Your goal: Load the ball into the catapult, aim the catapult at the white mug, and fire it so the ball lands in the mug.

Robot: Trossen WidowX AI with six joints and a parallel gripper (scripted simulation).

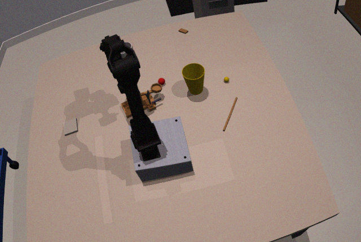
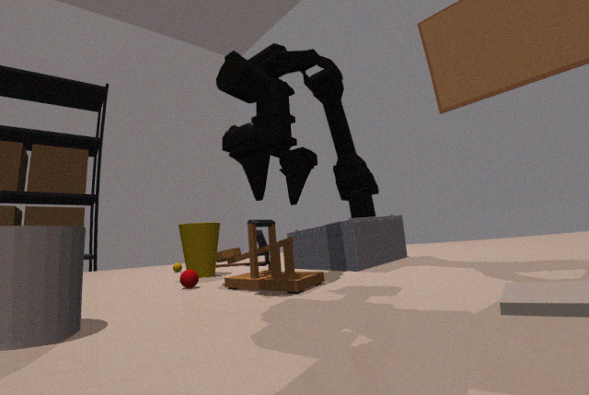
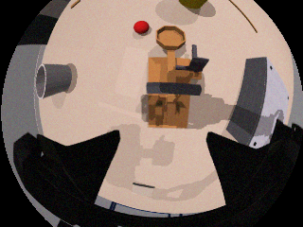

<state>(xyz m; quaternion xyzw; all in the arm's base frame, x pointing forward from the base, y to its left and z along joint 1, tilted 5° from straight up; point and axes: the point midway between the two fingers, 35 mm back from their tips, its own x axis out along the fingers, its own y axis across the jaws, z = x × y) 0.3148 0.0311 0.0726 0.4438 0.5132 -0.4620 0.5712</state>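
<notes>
The gripper (image 2: 275,202) (image 3: 165,136) was seen open and unloaded, its fingers apart above the catapult (image 1: 126,110) (image 2: 309,281) (image 3: 156,71). The red ball (image 1: 161,80) (image 2: 189,278) (image 3: 141,26), judged the likelier load, lay on the table beside the empty launching cup (image 1: 156,88) (image 2: 228,255) (image 3: 170,38); the yellow ball (image 1: 226,79) (image 2: 177,267) lay farther off, past the yellow bucket (image 1: 194,80) (image 2: 200,249) (image 3: 193,2).

Risks noted:
- Ball might be rolled off by an off-centre pinch, or cup nudged by a finger, the two being so near.
- Crossbar (image 2: 260,223) (image 3: 174,88) might be struck if descent were made too early, and the frame turned.
- Aim could not be confirmed against the pale mug (image 1: 127,44) (image 2: 40,285) (image 3: 59,78); a small heading error would probably be enough for a miss.
- Premature release was considered possible if the dark lever (image 1: 156,100) (image 3: 199,63) were brushed during loading.
</notes>
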